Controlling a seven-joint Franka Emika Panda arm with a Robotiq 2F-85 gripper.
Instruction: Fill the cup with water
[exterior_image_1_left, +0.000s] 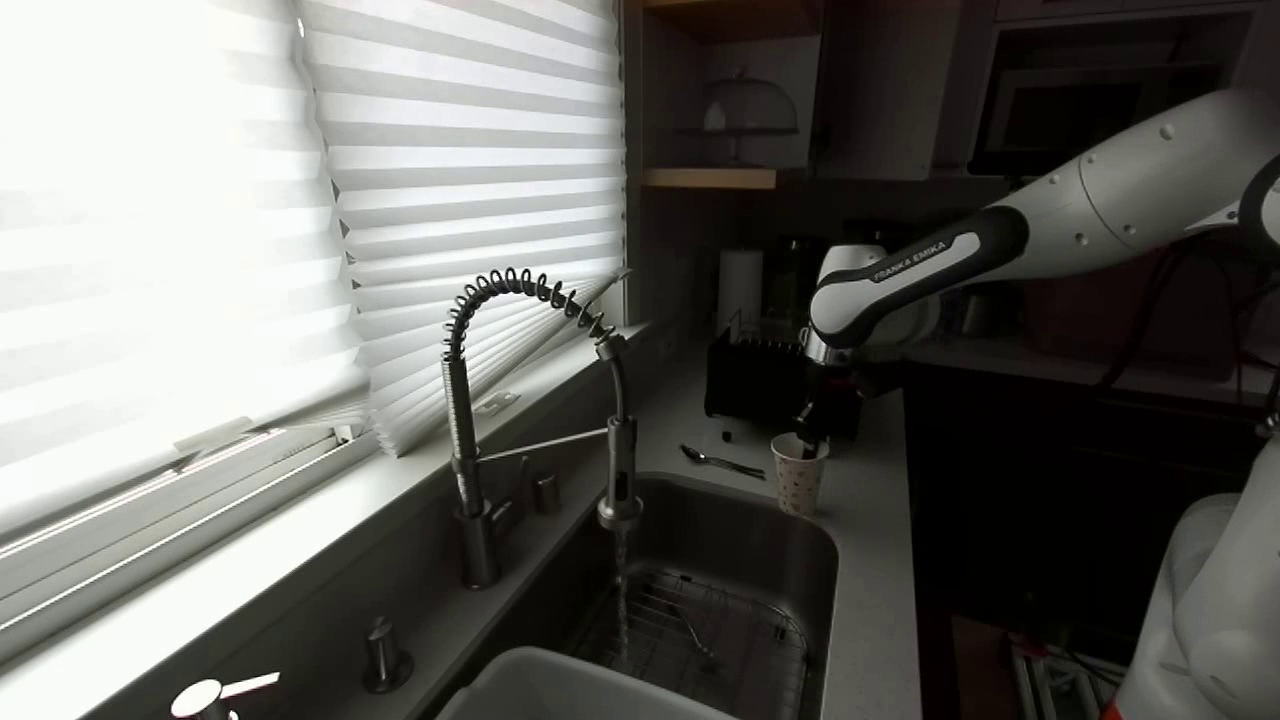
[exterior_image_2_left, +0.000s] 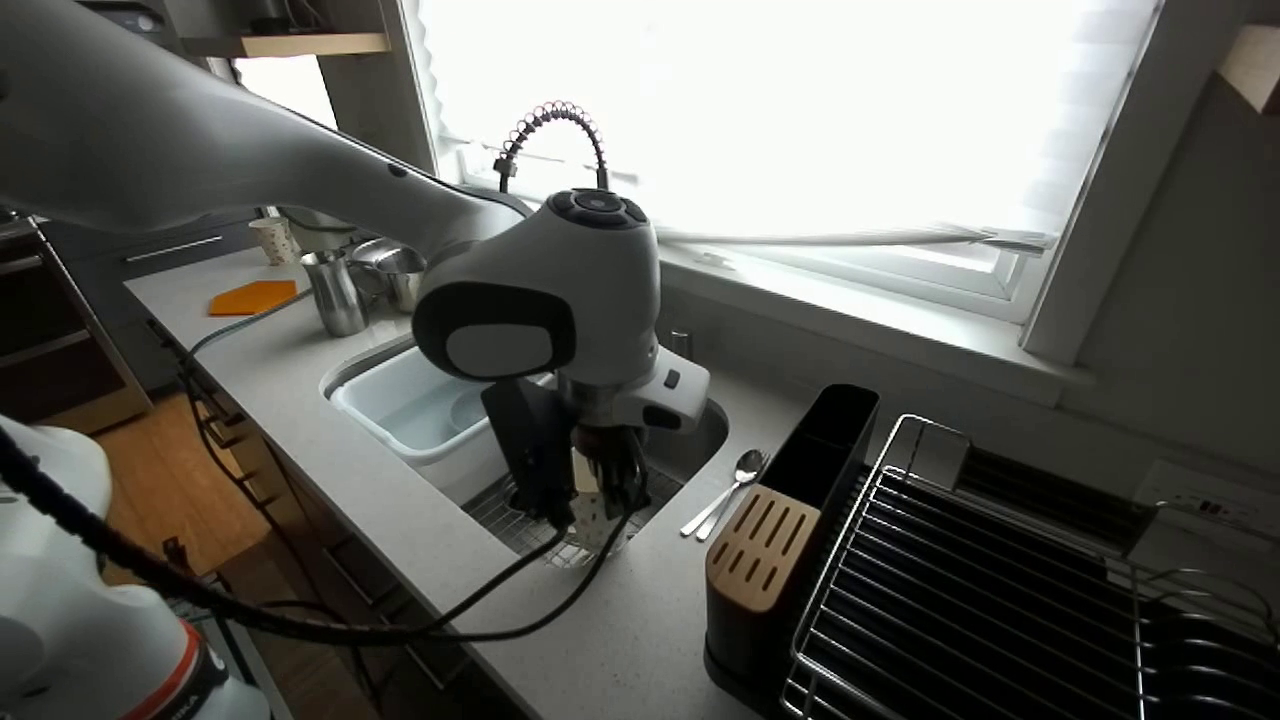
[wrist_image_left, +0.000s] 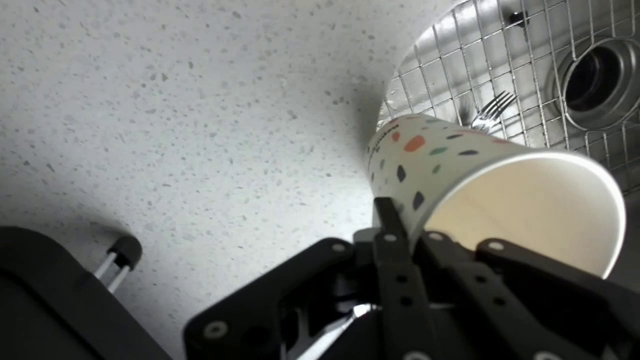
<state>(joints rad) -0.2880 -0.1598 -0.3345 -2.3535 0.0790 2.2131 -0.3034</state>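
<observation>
"Why work so near the sink (exterior_image_1_left: 715, 522)?"

"It lies beside and below the gripper (wrist_image_left: 406, 224); the faucet (exterior_image_1_left: 620, 470), apart from the gripper, runs water (exterior_image_1_left: 622, 600), presumably for catching."

"And the cup (wrist_image_left: 485, 192)?"

"In the gripper, its wall pinched at the rim, likely to leave the mouth mostly unblocked. Whether its base touches anything, I can't tell."

"The fork (wrist_image_left: 492, 112)?"

"Lower than the gripper, in the sink, probably unneeded."

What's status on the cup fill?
End effector pinching the cup by its wall. Cup not yet under the running water. Tub in sink possibly in the way.
</observation>
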